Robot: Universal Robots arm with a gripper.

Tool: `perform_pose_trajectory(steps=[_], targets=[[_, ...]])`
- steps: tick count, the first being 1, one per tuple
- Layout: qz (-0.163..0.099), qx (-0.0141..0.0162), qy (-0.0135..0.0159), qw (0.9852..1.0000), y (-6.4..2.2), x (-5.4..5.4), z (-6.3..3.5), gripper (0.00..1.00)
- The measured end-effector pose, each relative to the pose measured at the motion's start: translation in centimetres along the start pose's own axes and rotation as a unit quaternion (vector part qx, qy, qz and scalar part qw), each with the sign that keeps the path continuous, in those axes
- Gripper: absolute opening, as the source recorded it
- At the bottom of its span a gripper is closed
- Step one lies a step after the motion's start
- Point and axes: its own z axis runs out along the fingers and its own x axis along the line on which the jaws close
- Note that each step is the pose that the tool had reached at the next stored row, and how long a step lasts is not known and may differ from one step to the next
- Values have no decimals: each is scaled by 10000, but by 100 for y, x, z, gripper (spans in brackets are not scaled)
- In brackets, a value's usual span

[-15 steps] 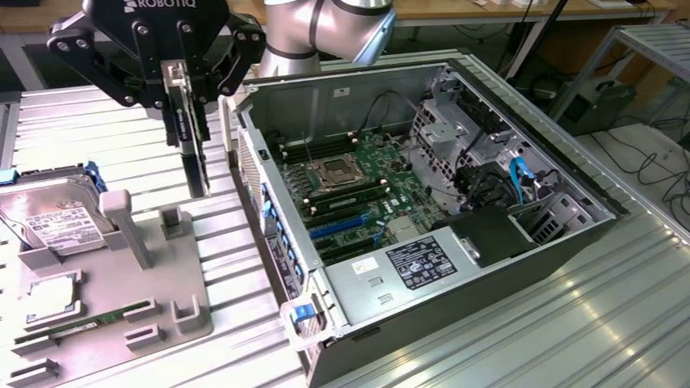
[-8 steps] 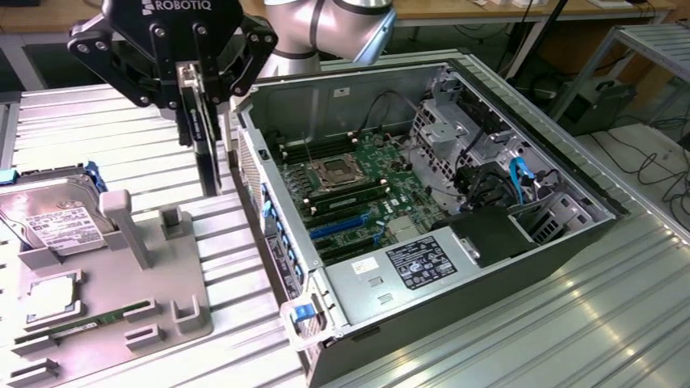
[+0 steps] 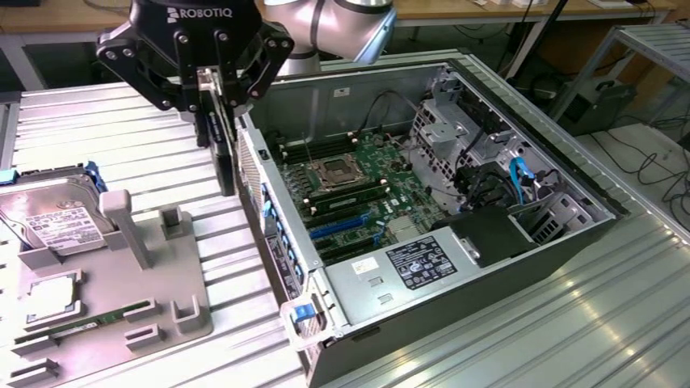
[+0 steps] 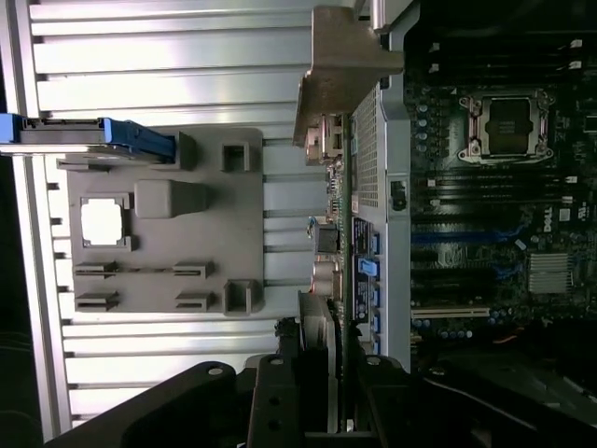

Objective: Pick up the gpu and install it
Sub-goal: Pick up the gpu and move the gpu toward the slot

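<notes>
— Tool [image 3: 213, 113] state?
— Clamped on the gpu [image 3: 225, 166], pinching its upper edge. Card hangs edge-down in the air, about over the wall of the open computer case [image 3: 283, 242] that faces the grey holder tray [image 3: 161, 275] on the surface [image 3: 65, 113].
— Handling?
— Likely light, stiff, thin, with fragile parts on the faces. Best held by the board edges or near the metal bracket [image 4: 340, 70], not fan or contacts. Flat faces could slip if knocked.

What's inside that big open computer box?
A green motherboard with a square chip socket, blue cables and a black cover. Whatever sits under that cover is hidden.
</notes>
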Motion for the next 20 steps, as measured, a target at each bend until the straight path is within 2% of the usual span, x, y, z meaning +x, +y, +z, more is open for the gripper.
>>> perform_pose_trajectory(steps=[5, 7, 9, 20], targets=[[3, 2, -97, 10000, 7, -67, 20, 28], [4, 3, -124, 9999, 8, -82, 27, 28], [4, 2, -132, 9999, 10, -125, 34, 28], [4, 3, -132, 9999, 19, -344, 46, 28]])
